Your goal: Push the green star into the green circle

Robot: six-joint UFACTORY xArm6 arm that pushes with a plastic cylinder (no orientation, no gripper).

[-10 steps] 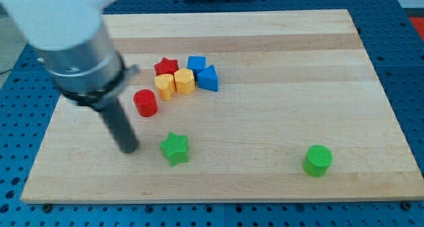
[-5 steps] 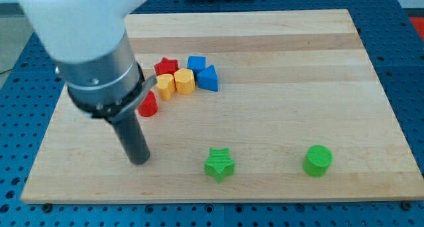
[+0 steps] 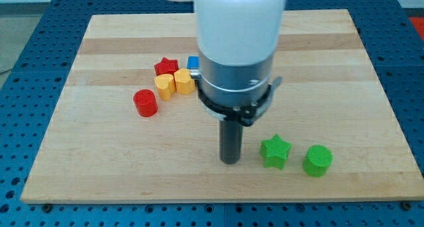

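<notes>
A pale wooden board (image 3: 331, 61) fills most of the frame, lying on a blue perforated surface (image 3: 411, 88). A thick white and grey robot arm (image 3: 237, 48) comes down from the top centre of the frame and ends in a straight dark rod. There is no pincer on this arm, so nothing opens, closes or holds. My tip (image 3: 230, 161) rests on the board in the lower centre of the frame.

The green star (image 3: 275, 151) lies just to the right of my tip, with a narrow strip of bare wood showing between them. The green circle (image 3: 318, 160), a short upright cylinder, sits just to the right of the star in the lower right part of the frame. The two green blocks are very close; whether they touch is hard to judge from this angle, though a thin gap seems to show.

A cluster of other blocks sits in the upper left-centre of the frame. A red star (image 3: 166, 66) is at its top, with two yellow blocks (image 3: 175, 83) side by side just below it. A blue block (image 3: 193, 63) peeks out to the right of the red star, mostly hidden behind the arm, so its shape cannot be made out. A red cylinder (image 3: 145, 102) stands alone, lower and to the left of the cluster.
</notes>
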